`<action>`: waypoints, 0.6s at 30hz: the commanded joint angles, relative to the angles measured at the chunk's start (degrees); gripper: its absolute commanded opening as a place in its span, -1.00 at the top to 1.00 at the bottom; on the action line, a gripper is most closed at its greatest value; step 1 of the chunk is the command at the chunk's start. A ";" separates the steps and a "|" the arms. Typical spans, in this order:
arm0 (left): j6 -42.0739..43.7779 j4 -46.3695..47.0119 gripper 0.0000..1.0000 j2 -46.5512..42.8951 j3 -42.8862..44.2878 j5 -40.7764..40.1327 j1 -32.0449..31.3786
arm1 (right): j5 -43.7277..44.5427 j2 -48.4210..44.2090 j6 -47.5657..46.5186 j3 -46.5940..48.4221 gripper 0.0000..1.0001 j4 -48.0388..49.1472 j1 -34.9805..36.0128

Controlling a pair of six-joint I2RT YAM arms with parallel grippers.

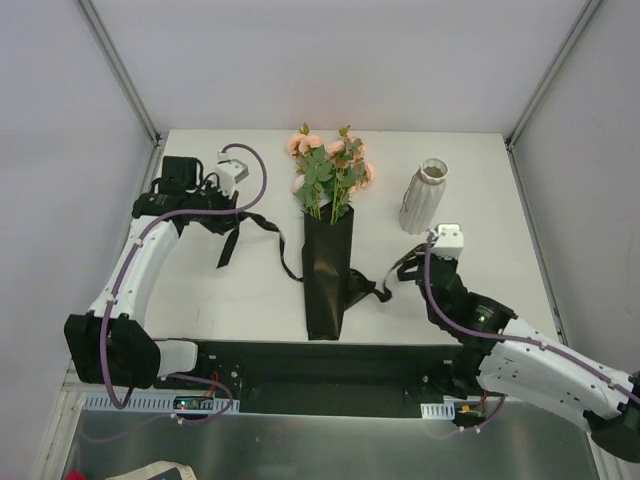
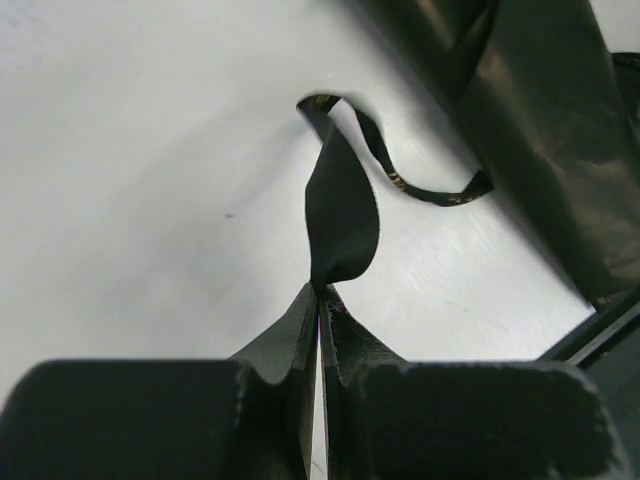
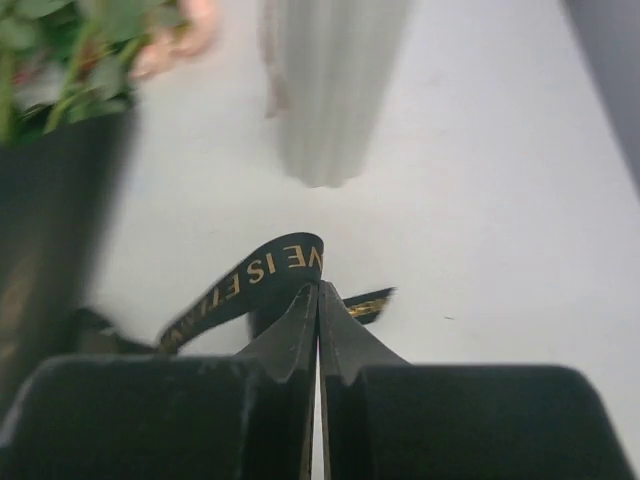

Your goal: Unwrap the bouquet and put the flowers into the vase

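While each arm has an end of the ribbon (image 1: 270, 228), I'd call this job barely started. The left end effector (image 2: 320, 290) is shut tight on the plain black band, and the right end effector (image 3: 318, 290) is shut just as tight on the gold-lettered stretch. The bouquet (image 1: 325, 250) lies flat in the middle of the desk (image 1: 480, 180), blooms toward the far edge. The flowers (image 1: 330, 165) are still tucked in the black wrap (image 1: 325, 290). The ribbon runs out to both sides of it. Whether the knot has let go I cannot tell (it seems bunched at the wrap's right side). The vase (image 1: 425, 195) stands upright and empty at the far right.

Left to do, as I judge it: free the ribbon, open the wrap, lift the stems out and drop them in the vase.

Room is uneven. In the top view the left end effector sits over the left side of the desk, so I have little space to pull outward before the edge. The right one has open surface toward the right edge and toward me, but the vase stands near it on the far side. Any swing that way risks tipping it.
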 commanded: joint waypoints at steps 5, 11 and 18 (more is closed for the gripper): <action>1.39 -2.65 0.79 -6.45 -5.14 -9.23 8.19 | 21.22 2.02 24.68 11.06 0.73 -32.55 -11.45; 0.42 -2.12 -0.98 -9.00 -6.38 -14.07 9.07 | 16.49 9.85 11.45 19.95 -0.94 -33.37 -1.12; -1.78 -2.03 -0.98 -10.23 -6.03 -12.49 9.16 | -15.59 12.57 -3.34 18.81 -0.99 -23.87 15.50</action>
